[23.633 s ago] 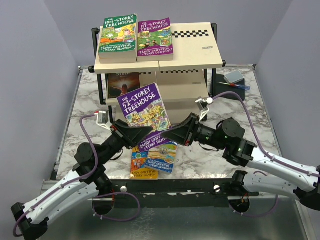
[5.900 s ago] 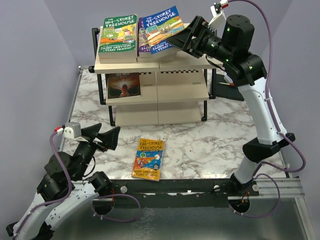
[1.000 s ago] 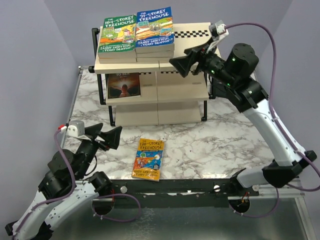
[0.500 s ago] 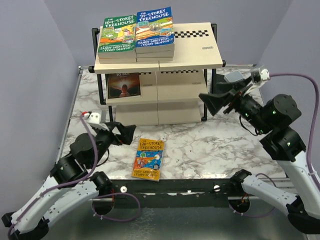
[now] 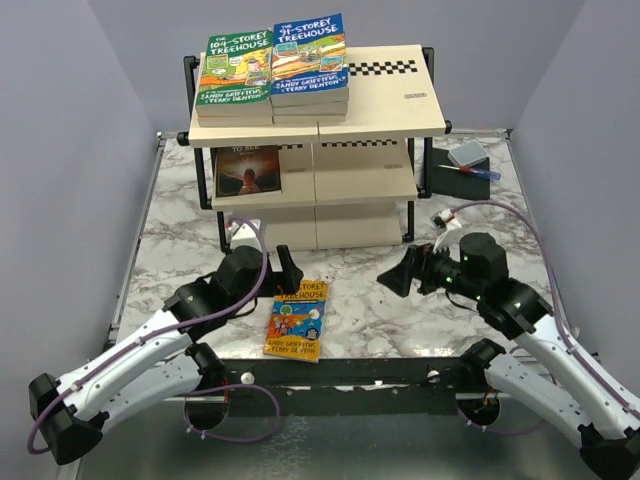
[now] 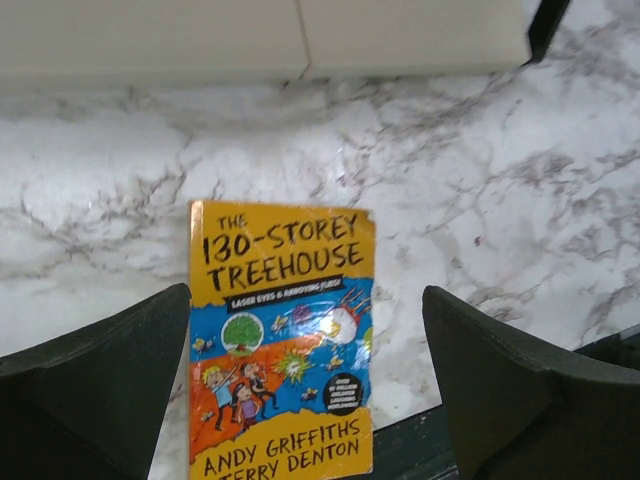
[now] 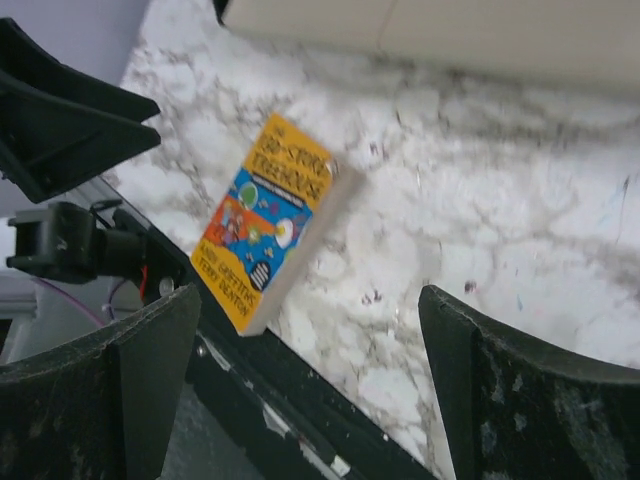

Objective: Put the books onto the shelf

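Slippage off the near bench (image 5: 362, 305) edge is risked if the orange book (image 5: 297, 318), lying flat there near the left pincer (image 5: 287, 268) and right pincer (image 5: 395, 281), both spread wide, is pushed rather than gripped.

The marble-patterned table (image 5: 175, 215) carries the three-tier shelf (image 5: 385, 95) at its far middle, an orange book (image 5: 298, 318) flat by the near edge, and a small dark box (image 5: 462, 160) at far right. On the shelf's top board (left half) sit a green-topped stack (image 5: 236, 68) and a blue-topped stack (image 5: 309, 52), side by side. A dark book (image 5: 247, 172) lies on the middle tier's left.
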### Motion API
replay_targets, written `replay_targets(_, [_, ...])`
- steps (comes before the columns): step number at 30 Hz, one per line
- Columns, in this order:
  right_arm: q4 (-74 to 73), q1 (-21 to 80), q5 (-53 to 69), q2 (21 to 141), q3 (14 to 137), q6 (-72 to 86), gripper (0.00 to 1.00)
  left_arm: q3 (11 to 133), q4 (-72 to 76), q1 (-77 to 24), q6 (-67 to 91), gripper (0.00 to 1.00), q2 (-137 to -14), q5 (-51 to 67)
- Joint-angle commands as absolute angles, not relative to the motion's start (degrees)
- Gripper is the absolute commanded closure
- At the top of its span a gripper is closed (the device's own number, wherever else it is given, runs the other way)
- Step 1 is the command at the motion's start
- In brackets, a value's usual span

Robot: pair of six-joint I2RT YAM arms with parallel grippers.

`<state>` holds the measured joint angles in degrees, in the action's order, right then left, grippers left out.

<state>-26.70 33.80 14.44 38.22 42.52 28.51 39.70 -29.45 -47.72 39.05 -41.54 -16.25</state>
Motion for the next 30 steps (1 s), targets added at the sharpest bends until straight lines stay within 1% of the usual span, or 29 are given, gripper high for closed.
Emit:
replay_targets(1, [-22.42, 34.19, 18.95, 38.51, 34.14, 35.77, 0.09, 34.81, -30.41, -47.59, 49.01, 0.01, -43.48, -16.95])
replay_targets(3, [-18.61, 34.71, 18.89, 39.68, 30.42, 38.69, 0.12, 33.16, -30.41, -47.57, 50.89, 0.01, -43.75, -17.88])
replay_targets(7, [-11.84, 37.23, 16.85, 44.22, 25.87, 43.22, 0.14, 29.16, -30.38, -47.55, 57.36, 0.01, -43.91, -20.05])
replay_targets(16, [-0.59, 45.13, 11.86, 57.95, 25.15, 49.52, 0.14, 23.26, -25.18, -47.56, 59.96, 0.01, -49.35, -17.36])
replay_targets(23, [6.63, 49.01, 10.41, 65.31, 24.70, 53.79, 0.14, 21.54, -17.70, -47.60, 57.37, 0.01, -55.06, -8.92])
replay_targets(30, [8.15, 50.79, 8.55, 68.45, 23.31, 57.97, 0.14, 21.60, -7.35, -48.80, 54.96, 0.08, -64.68, 1.92])
